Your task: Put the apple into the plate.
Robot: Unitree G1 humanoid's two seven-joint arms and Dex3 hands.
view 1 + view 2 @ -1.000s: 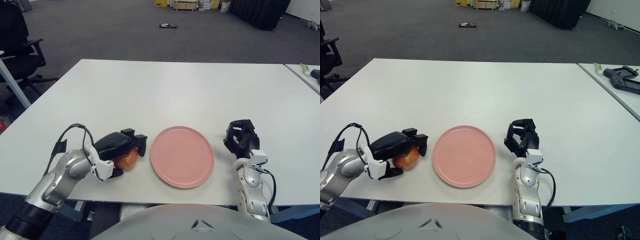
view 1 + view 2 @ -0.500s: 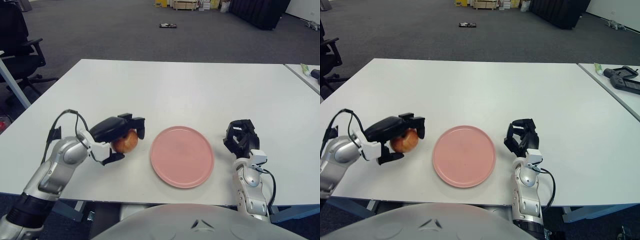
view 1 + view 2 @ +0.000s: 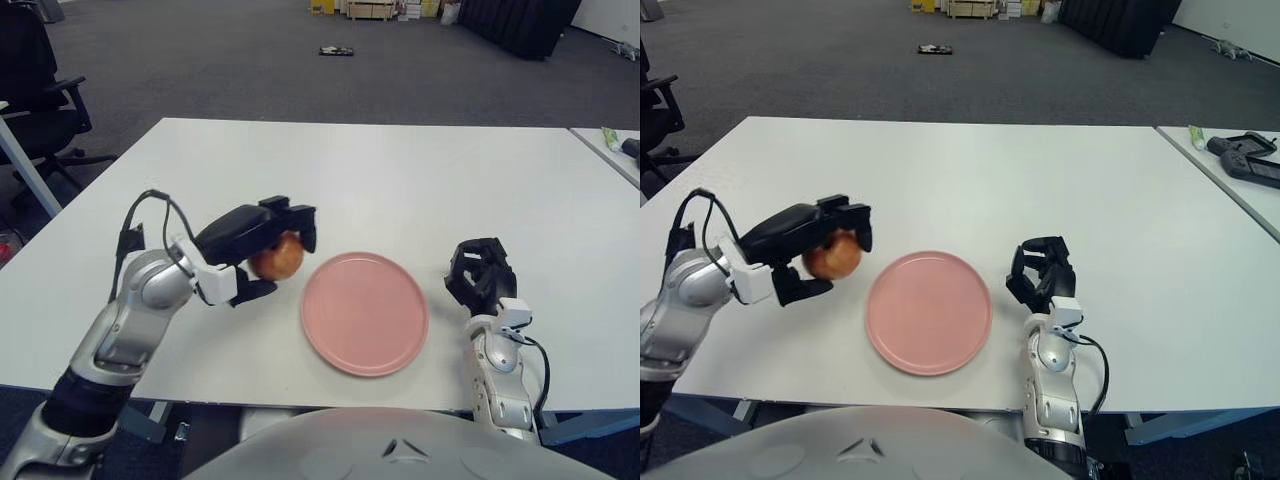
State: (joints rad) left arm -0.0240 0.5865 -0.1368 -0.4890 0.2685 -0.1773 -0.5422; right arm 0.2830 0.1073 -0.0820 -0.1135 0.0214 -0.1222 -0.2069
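Above white table (image 3: 400, 180), left robot hand (image 3: 262, 242) clamps apple (image 3: 278, 258) (beside plate (image 3: 365, 312)).

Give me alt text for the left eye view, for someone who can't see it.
The robot's left hand holds an apple above a white table, just left of an empty pink plate. Its right hand shows to the right of the plate, fingers curled and holding nothing.
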